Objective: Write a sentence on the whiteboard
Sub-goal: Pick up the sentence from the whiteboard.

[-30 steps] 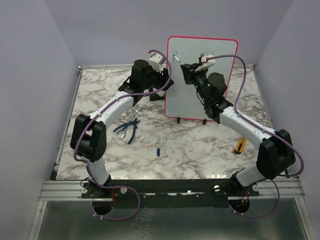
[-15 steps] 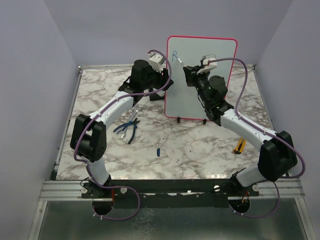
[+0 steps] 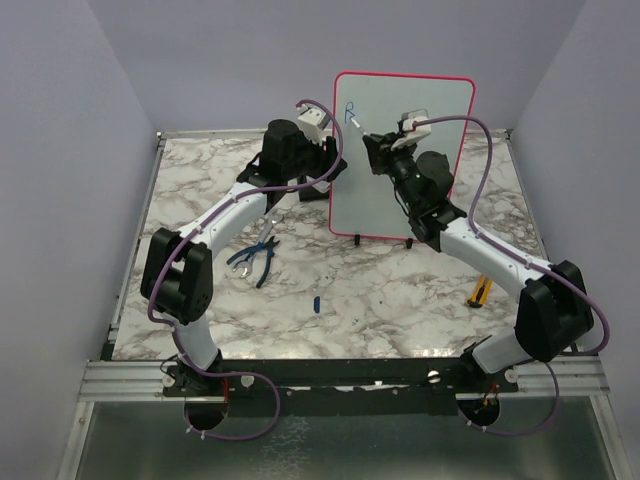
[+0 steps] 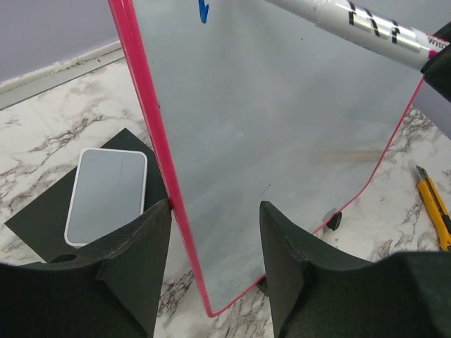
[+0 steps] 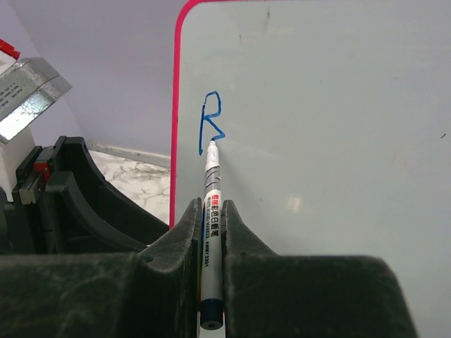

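Right gripper point(image 5: 211, 206) is clamped tight on a slim white-and-silver marker pen point(image 5: 212, 179). The pen's tip touches the large upright red-framed whiteboard point(image 3: 350, 200) just under 1 blue handwritten letter, all that shows of the sentence point(image 5: 210, 121), near the upper left corner. Its arm rises from a bent elbow, wrist before the board's face. Left gripper point(image 4: 215, 208) stands half open astride the board's left edge, the frame touching 1 finger; whether it grips, I cannot tell. Grey-veined marble tabletop point(image 3: 380, 300) below, lavender walls point(image 3: 60, 100) around.
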You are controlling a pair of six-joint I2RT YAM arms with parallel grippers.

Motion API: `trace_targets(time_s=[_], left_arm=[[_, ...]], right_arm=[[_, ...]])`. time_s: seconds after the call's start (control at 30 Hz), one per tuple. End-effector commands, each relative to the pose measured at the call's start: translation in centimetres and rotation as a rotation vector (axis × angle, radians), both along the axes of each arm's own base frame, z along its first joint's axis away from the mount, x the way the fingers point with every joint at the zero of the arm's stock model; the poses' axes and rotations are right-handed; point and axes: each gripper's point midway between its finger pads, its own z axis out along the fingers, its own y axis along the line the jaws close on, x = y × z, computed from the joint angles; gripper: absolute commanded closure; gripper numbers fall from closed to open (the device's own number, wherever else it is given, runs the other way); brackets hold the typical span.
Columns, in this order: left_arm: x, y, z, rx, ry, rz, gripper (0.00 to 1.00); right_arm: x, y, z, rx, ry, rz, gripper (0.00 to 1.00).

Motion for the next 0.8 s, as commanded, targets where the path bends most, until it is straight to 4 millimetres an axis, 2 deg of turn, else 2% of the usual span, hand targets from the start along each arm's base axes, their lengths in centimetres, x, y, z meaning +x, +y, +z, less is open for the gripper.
trace_targets(time_s=[0.0,0.4,0.77], left_arm=[[-0.77,-0.05,1.16,-0.011,-0.018,-0.022,0.46],[-0.83,-0.05,1.31,-0.012,-0.020,-0.023,0.46],[-0.77,0.00,1.23,-0.010,-0.018,-0.019,0.46]], right_arm=[[0.18,0.98,-1.20,-0.023,0.031,0.025,0.99],[0.23,1.59,-2.08,-0.030,0.047,0.030,0.99],[-0.05,1.58,-1.44,-0.031,0.032,0.026,0.99]])
